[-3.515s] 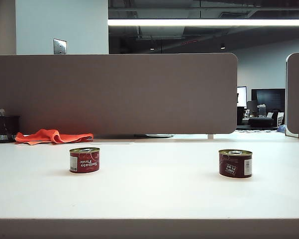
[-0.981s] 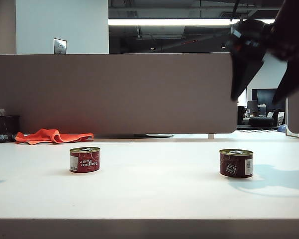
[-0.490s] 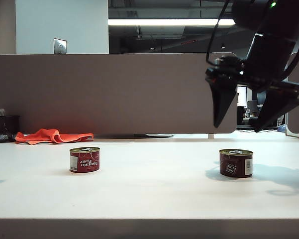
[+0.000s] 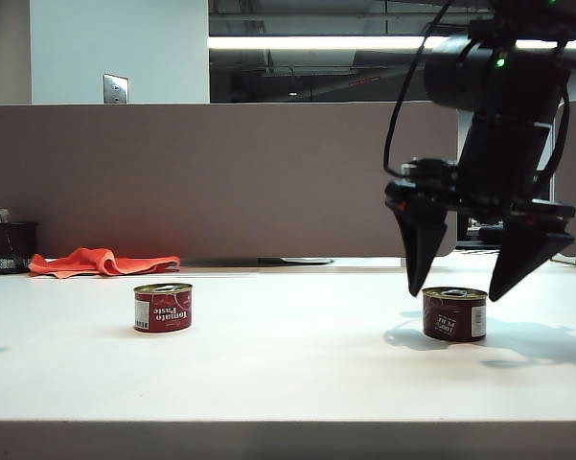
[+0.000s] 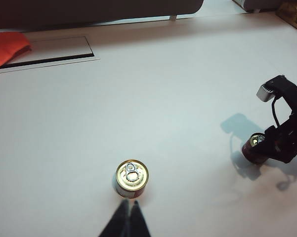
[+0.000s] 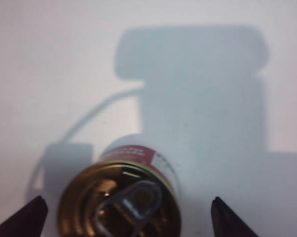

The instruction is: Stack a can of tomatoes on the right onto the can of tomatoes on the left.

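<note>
Two tomato cans on white worktop (image 4: 288, 383), both short, dark red label, gold pull-tab lid. Left can (image 4: 163, 308) reads "Tomato Paste", upside down; sits upright, well apart from right can (image 4: 454, 314). Right can label text too small to read, white panel on side. Right end effector (image 4: 468, 289) spread wide, hanging just above right can, fingertips either side of lid, not touching. Left end effector (image 5: 128, 211) pinched closed, empty, well away from left can. One orange cloth (image 4: 101, 262) at back
</note>
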